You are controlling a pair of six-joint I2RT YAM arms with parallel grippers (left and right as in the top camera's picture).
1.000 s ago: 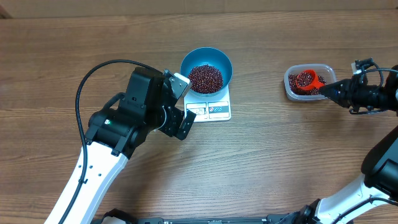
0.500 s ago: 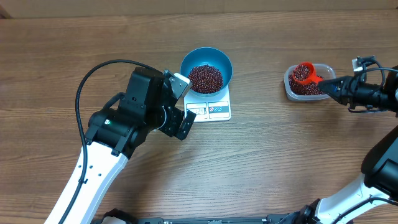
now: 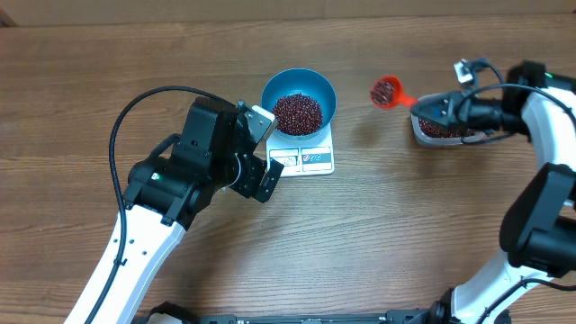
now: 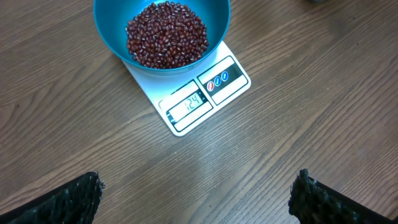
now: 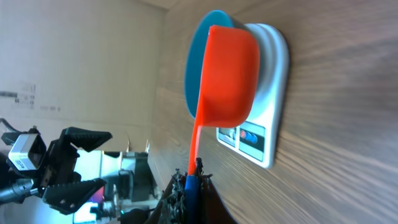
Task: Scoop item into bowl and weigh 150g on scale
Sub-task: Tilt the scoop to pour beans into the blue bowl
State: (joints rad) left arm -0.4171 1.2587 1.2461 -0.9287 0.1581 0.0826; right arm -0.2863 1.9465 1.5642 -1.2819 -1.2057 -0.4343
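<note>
The blue bowl (image 3: 299,90) sits on the white scale (image 3: 310,160) and holds a heap of red-brown beans (image 3: 297,112). In the left wrist view the bowl (image 4: 112,43) and beans (image 4: 166,34) are at the top, and the scale's display (image 4: 186,107) reads 124. My left gripper (image 3: 270,151) (image 4: 198,186) hovers open just left of the scale, nothing between its fingers. My right gripper (image 3: 430,108) (image 5: 191,177) is shut on the handle of an orange scoop (image 3: 387,92) (image 5: 227,74). The scoop carries beans in the air between the tub and the bowl (image 5: 198,62).
A clear plastic tub (image 3: 441,132) with more beans stands at the right, partly under my right gripper. The left arm's black cable (image 3: 135,103) loops over the table at the left. Bare wood lies in front of the scale.
My right gripper lifted the filled scoop out of the tub and carried it left towards the bowl. The left arm, bowl and scale have not moved.
</note>
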